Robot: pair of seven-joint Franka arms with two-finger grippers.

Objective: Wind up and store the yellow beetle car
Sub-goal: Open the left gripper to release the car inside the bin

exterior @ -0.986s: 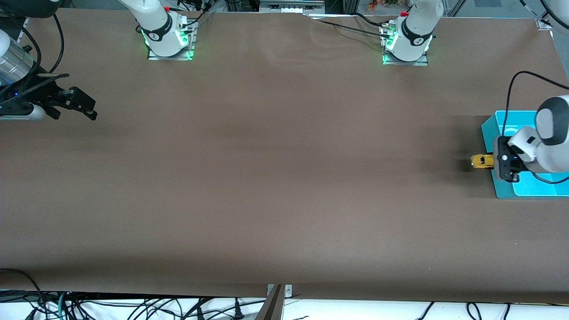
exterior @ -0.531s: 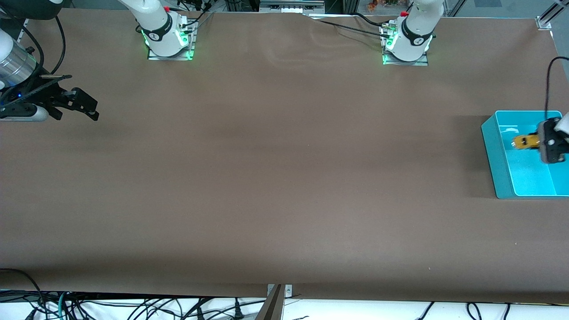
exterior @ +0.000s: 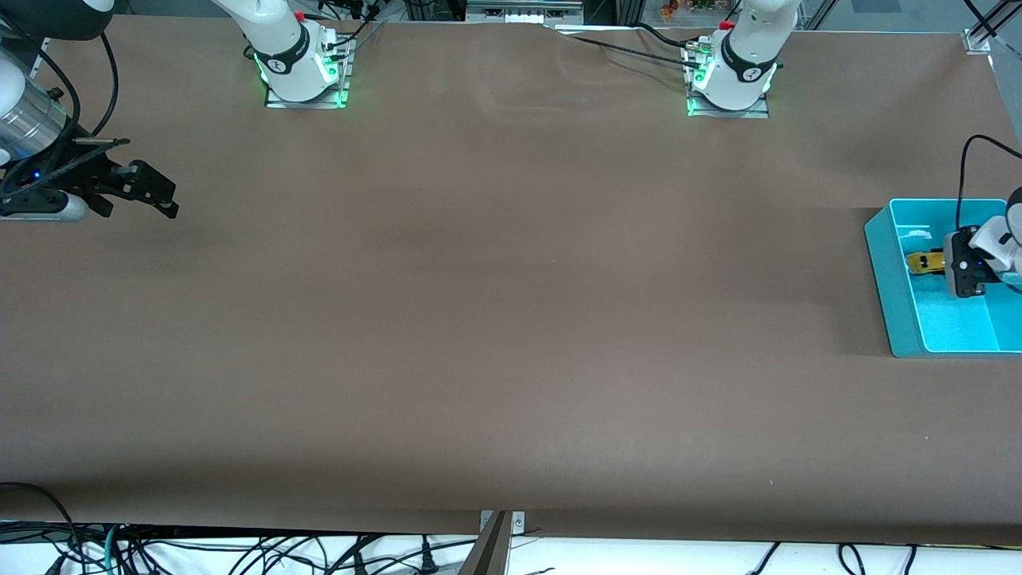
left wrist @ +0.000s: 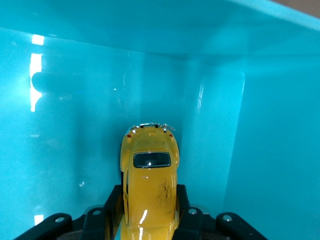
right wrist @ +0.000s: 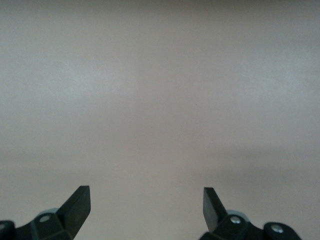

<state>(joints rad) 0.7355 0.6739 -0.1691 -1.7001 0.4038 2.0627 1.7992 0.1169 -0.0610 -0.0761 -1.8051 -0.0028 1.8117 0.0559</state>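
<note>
The yellow beetle car (exterior: pixel 926 261) is held inside the teal bin (exterior: pixel 890 271) at the left arm's end of the table. My left gripper (exterior: pixel 940 263) is shut on the car's sides. In the left wrist view the car (left wrist: pixel 149 185) points at the bin's inner wall, with the black fingers (left wrist: pixel 182 200) clamped on both flanks. I cannot tell if the car touches the bin floor. My right gripper (exterior: pixel 152 192) is open and empty, waiting over the table at the right arm's end; in the right wrist view the gripper (right wrist: pixel 145 200) shows only bare table.
The teal bin's walls (left wrist: pixel 260 150) close in round the car. The brown table (exterior: pixel 495 319) stretches between the two arms. The arm bases (exterior: pixel 299 68) stand at the edge farthest from the front camera. Cables hang below the near edge.
My left gripper carried the car from above the table beside the bin, over the bin's wall and down into the bin. The right gripper barely moved.
</note>
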